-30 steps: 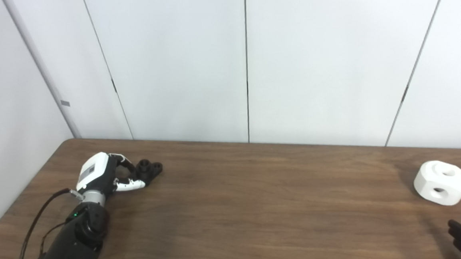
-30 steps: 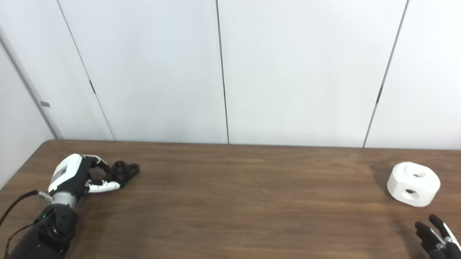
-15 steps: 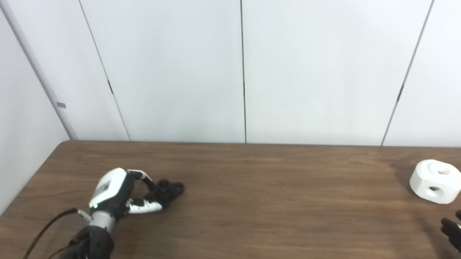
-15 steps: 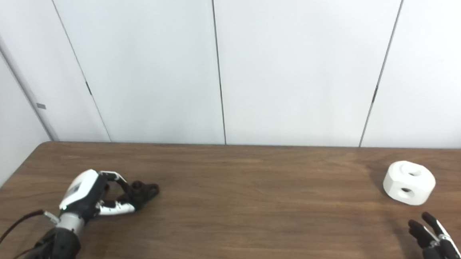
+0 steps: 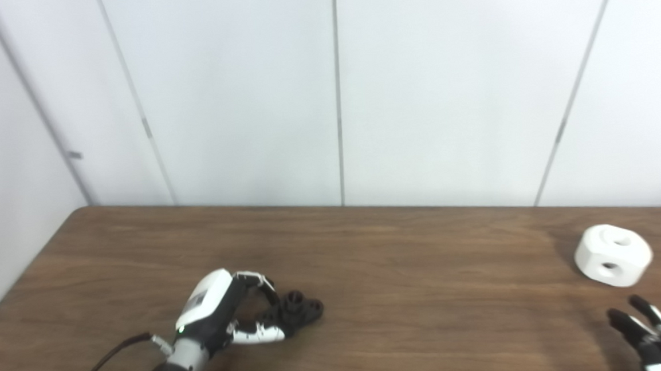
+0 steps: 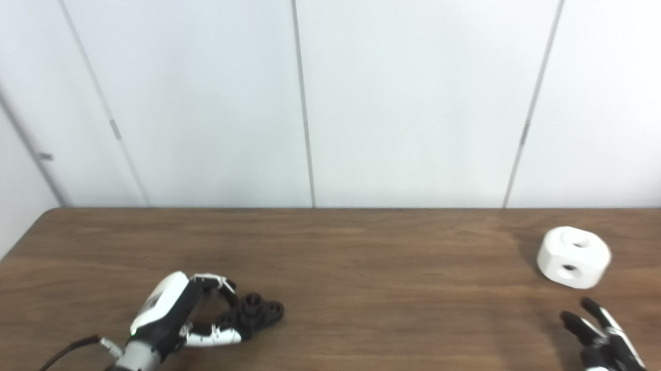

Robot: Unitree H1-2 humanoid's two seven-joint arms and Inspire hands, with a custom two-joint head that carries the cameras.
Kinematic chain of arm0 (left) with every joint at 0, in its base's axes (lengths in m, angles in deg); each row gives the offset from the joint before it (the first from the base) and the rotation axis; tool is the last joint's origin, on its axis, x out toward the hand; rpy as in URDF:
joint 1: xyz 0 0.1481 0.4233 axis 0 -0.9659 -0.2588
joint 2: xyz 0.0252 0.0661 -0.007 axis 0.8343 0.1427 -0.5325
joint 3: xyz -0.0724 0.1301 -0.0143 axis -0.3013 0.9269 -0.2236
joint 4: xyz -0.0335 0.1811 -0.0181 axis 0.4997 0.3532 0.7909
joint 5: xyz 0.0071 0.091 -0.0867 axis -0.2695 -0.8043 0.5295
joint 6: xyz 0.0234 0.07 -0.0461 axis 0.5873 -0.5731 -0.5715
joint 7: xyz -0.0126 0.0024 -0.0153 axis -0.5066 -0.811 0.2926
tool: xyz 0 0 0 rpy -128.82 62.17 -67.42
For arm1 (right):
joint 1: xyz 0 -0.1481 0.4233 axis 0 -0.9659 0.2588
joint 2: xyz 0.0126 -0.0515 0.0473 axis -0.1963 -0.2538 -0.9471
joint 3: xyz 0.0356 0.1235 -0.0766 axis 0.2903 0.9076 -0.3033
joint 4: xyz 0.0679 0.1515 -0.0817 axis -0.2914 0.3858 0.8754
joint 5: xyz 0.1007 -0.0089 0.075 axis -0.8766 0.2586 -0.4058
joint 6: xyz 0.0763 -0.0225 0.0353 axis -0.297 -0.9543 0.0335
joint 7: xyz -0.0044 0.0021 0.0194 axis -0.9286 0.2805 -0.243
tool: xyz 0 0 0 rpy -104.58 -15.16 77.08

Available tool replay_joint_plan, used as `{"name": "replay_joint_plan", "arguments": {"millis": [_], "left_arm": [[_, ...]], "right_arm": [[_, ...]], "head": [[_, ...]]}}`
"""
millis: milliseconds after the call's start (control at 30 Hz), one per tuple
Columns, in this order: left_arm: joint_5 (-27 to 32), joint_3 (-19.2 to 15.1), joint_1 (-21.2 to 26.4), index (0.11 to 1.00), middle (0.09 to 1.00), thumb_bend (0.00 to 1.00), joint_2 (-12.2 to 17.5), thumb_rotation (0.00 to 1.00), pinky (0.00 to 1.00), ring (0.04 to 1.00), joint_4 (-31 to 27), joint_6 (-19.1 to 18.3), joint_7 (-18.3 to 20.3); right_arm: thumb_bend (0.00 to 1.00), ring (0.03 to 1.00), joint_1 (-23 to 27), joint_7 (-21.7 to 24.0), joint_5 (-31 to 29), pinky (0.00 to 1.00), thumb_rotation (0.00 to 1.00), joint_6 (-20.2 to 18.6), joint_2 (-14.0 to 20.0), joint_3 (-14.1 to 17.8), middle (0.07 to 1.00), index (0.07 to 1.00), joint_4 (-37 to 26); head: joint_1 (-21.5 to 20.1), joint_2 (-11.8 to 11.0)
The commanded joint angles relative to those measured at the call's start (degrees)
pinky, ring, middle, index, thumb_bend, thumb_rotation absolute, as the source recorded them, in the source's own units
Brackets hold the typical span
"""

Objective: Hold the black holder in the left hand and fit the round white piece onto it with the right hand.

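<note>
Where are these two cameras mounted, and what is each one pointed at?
Left eye view: on the robot's head, looking down at the wooden table and white wall; the left hand holds the black holder, and the right hand enters at the bottom right.
Right eye view: beside it, set slightly to the right, same direction, showing the same hands.
Shared: both show the round white piece lying untouched on the table.

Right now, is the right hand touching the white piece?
Apart. Right eye view shows bare table between the right hand and the white piece.
</note>
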Motion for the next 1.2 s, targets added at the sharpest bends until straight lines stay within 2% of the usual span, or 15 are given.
{"name": "replay_joint_plan", "arguments": {"millis": [0,200,300,533,633,833,1033,1167], "left_arm": [[-0.85,1.27,-0.85,0.485,0.742,0.52,-0.77,0.05,0.74,0.819,-2.85,0.04,1.13],[-4.0,6.34,-3.98,0.485,0.756,0.52,-2.65,0.05,0.71,0.833,-6.62,0.55,3.61],[-5.46,8.84,-5.09,0.484,0.752,0.52,-3.79,0.05,0.71,0.825,-7.02,1.28,3.74],[-7.29,12.66,-7.69,0.485,0.76,0.52,-6.89,0.05,0.74,0.839,-6.86,0.69,4.86],[-8.74,14.25,-8.1,0.485,0.77,0.52,-6.71,0.05,0.75,0.849,-6.17,1.78,4.76],[-10.69,16.04,-8.37,0.486,0.789,0.52,-5.65,0.05,0.79,0.872,-7.27,2.43,6.24],[-10.3,16.54,-8.49,0.486,0.785,0.52,-5.14,0.05,0.77,0.862,-7.51,3.79,7.16],[-10.34,16.37,-8.41,0.486,0.785,0.52,-4.95,0.05,0.77,0.865,-7.91,3.8,8.28]], "right_arm": [[0.59,0.868,-0.91,-0.6,0.32,0.95,0.73,-0.14,-1.47,-1.05,0.825,0.888,-0.18],[0.6,0.847,-1.16,-1.61,1.45,0.93,0.74,-1.37,-2.08,-1.81,0.821,0.892,-2.28],[0.62,0.852,-1.3,-2.3,1.9,0.95,0.75,-2.44,-2.36,-2.34,0.828,0.91,-3.67],[0.61,0.856,-1.67,-3.66,2.39,0.94,0.75,-5.46,-2.39,-3.32,0.839,0.935,-6.67],[0.61,0.871,-1.68,-3.93,2.78,0.98,0.76,-6.53,-2.23,-3.64,0.846,0.942,-7.62],[0.58,0.871,-1.61,-4.28,2.64,0.98,0.74,-8.63,-2.23,-4.21,0.842,0.945,-9.32],[0.61,0.877,-1.57,-5.16,3.77,0.99,0.75,-10.02,-2.3,-4.93,0.843,0.94,-10.65],[0.59,0.863,-1.52,-5.49,4.07,0.99,0.75,-10.2,-2.39,-5.31,0.84,0.935,-11.15]], "head": [[-0.82,0.6],[-3.46,2.71],[-4.38,3.82],[-5.61,5.88],[-5.99,6.53],[-6.69,8.13],[-7.55,9.29],[-7.95,10.14]]}}
